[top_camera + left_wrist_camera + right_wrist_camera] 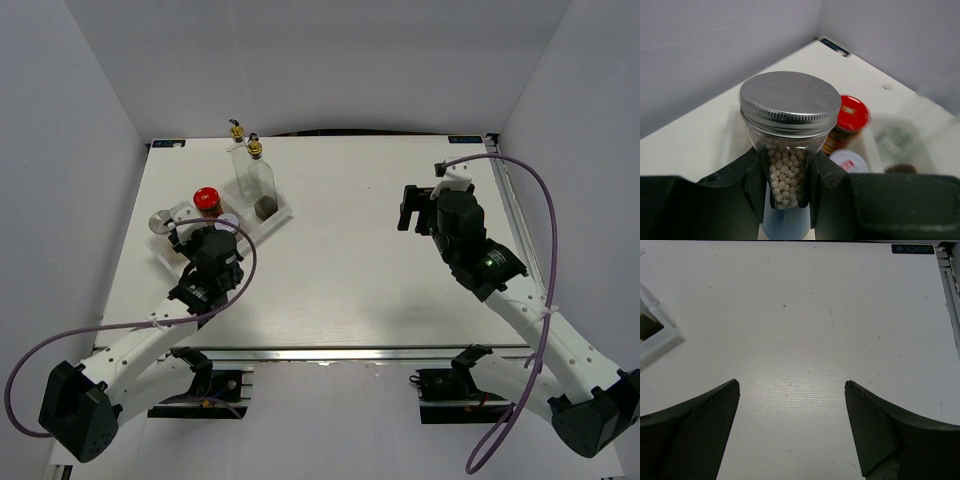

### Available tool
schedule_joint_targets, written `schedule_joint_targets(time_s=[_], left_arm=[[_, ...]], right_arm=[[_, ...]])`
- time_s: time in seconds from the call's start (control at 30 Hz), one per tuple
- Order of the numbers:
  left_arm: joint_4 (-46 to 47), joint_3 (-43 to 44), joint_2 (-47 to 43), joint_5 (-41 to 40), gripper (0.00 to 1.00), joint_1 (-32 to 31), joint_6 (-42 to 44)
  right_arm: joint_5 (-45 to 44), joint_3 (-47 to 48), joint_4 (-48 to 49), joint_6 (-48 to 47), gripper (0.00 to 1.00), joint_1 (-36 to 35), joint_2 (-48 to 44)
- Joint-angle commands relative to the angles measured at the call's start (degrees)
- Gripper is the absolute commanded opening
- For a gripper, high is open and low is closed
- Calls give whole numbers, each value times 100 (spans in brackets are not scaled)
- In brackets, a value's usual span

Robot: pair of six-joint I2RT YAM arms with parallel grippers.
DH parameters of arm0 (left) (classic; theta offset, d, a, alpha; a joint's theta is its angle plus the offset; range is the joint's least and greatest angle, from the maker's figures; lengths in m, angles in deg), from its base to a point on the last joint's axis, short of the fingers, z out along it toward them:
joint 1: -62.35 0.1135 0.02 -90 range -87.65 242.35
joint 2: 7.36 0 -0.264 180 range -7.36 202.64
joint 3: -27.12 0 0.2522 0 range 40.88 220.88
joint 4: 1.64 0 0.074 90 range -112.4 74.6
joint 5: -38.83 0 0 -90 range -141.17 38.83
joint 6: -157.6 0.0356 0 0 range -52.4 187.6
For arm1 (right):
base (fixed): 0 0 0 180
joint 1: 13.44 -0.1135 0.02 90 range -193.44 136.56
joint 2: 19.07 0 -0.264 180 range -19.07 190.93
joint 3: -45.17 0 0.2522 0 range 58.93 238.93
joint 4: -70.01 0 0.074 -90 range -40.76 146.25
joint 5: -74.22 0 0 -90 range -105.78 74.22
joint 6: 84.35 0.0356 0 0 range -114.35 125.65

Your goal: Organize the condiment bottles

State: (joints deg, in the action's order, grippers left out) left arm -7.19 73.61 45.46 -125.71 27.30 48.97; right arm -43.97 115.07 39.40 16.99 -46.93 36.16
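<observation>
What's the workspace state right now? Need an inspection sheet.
Surface: white table, faint scuffs.
Job's things: two pourer bottles standing in white rack; red-capped jar beside them; bead-filled shaker held upright.
Clutter: nothing seen.
Grippers: left gripper shut on the shaker's glass below the lid; right gripper open over bare table.
Cables: purple cables loop off both arms, clear of the bottles.
Surroundings: plain white walls on three sides.
</observation>
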Motion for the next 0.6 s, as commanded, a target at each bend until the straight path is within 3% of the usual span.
schedule_joint_targets(time_s=[0.0,0.23,0.57], left_arm=[[776,-187,-88,-89,27,777,52],[2895,-1049,255,413,33,1236,774],[4496,-1410,1230,397,35,1457,914]], right_arm=[[339,-138,638,-26,89,141,-73],[604,-269,770,-87,89,282,-108],[709,-446,1016,-149,89,405,-117]])
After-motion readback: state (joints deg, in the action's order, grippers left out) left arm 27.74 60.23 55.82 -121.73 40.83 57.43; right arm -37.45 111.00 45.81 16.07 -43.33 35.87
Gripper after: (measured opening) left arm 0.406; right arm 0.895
